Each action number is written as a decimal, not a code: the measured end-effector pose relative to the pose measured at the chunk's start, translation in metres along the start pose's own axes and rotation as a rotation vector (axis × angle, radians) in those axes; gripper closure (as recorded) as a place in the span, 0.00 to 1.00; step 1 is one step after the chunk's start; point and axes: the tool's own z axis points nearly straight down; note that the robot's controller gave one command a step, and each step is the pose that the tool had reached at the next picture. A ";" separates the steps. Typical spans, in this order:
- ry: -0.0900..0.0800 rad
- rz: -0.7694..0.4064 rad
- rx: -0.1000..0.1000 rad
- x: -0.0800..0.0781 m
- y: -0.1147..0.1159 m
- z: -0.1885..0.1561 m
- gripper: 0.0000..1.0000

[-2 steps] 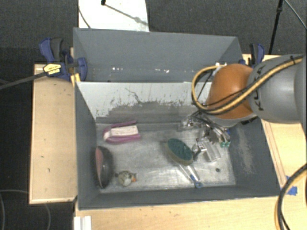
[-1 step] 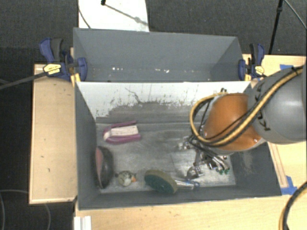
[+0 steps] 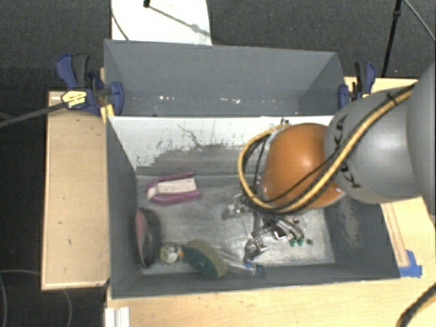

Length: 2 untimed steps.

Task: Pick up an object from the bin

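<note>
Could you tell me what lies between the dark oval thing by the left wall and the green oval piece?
A small pale round thing lies there, in the camera view.

A dark, speckled carpet floor (image 3: 41, 33) lies all around, nearly black at the top and the left. On it stands a pale wooden desk (image 3: 75, 196), its top flat and plain on the left side. A black cable (image 3: 27, 115) runs over the floor to the desk's upper left corner. Beyond the desk lies a white sheet (image 3: 174, 9) — and a thin black pole (image 3: 393, 29) slants at the upper right. The light is soft and even.
</note>
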 end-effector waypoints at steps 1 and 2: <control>-0.005 -0.369 0.003 -0.023 0.085 -0.002 0.00; 0.011 -0.476 0.001 -0.033 -0.008 0.000 0.00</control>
